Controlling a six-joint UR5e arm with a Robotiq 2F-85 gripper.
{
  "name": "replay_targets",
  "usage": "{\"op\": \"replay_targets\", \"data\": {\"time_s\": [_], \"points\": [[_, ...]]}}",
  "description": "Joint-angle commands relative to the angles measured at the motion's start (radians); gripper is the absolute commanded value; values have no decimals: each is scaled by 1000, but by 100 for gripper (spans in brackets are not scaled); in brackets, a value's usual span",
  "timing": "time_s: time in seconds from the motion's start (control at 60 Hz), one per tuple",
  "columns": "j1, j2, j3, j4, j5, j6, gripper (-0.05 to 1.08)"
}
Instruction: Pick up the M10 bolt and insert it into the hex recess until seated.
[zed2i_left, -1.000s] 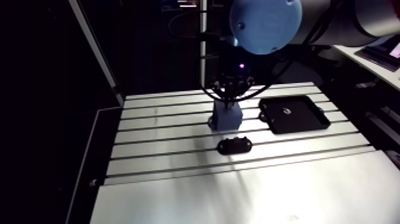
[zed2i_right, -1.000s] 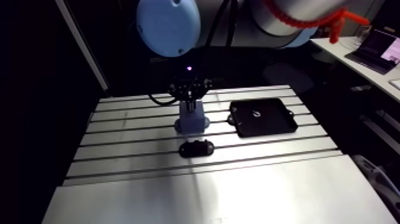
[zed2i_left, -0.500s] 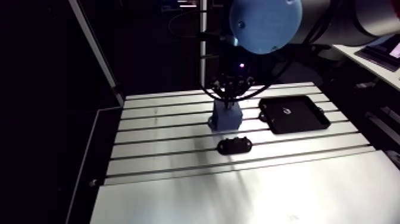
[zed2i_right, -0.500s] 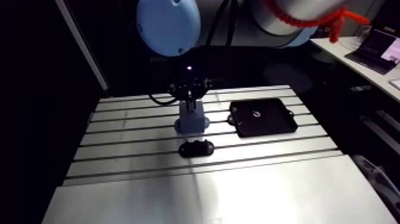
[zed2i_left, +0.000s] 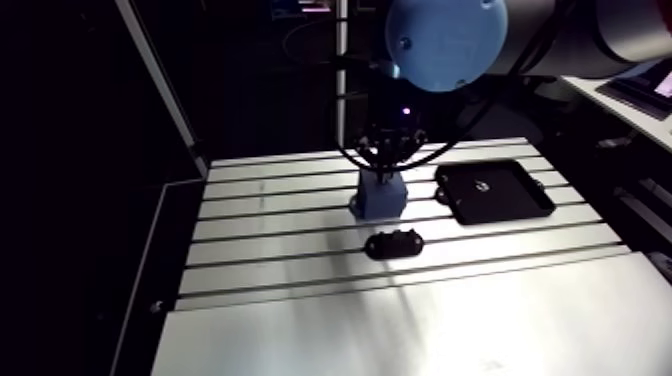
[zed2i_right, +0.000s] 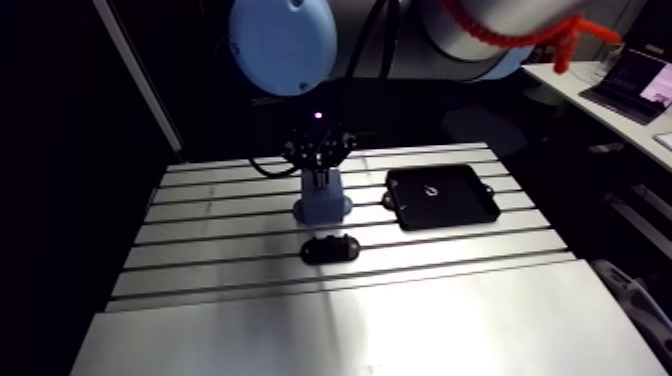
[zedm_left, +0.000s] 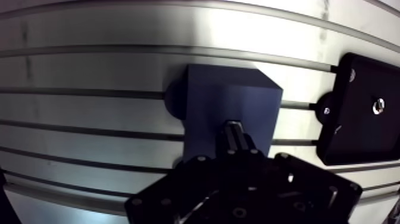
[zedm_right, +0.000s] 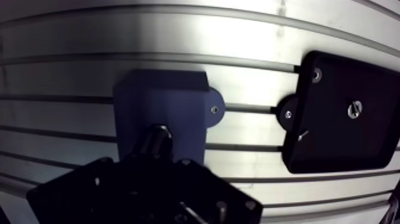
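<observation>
Table (zed2i_left: 260, 250): slotted aluminium. Its bare stretch spreads left of the blue block, and the slots run on beneath the block.
Blue block (zed2i_left: 381, 195): stands upright on the middle slots. A round ear (zedm_right: 213, 108) with a screw sits at its base, on the side facing the tray.
Gripper (zed2i_left: 386, 165): hangs straight down over the blue block, close above its top face.
Grasp: cannot tell. In the wrist view the gripper's fingertips show against the blue block, but wide, narrow or holding is not readable.
M10 bolt (zedm_right: 156, 136): the small bright metal part inside the black tray, near its middle. The gripper's own fingers poke out over the blue block's top face. Whether their ends touch the block is unclear.
Hex recess: hidden.
Black oval piece (zed2i_left: 394, 243): lies flat just in front of the blue block, on the arm camera's side, and apart from it.
Black tray (zed2i_left: 520, 200): lies flat to the right of the blue block, near it but not touching, with small tabs at its edges.
</observation>
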Motion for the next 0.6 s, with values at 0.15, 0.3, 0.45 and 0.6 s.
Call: {"op": "replay_targets", "data": {"time_s": [0.15,0.3,0.45,0.6], "points": [[1,9,0,-3,-1,0,106],[1,11,-1,-3,-1,0,106],[0,9,-3,-2,0,0,106],[1,5,-7,3,0,0,106]]}}
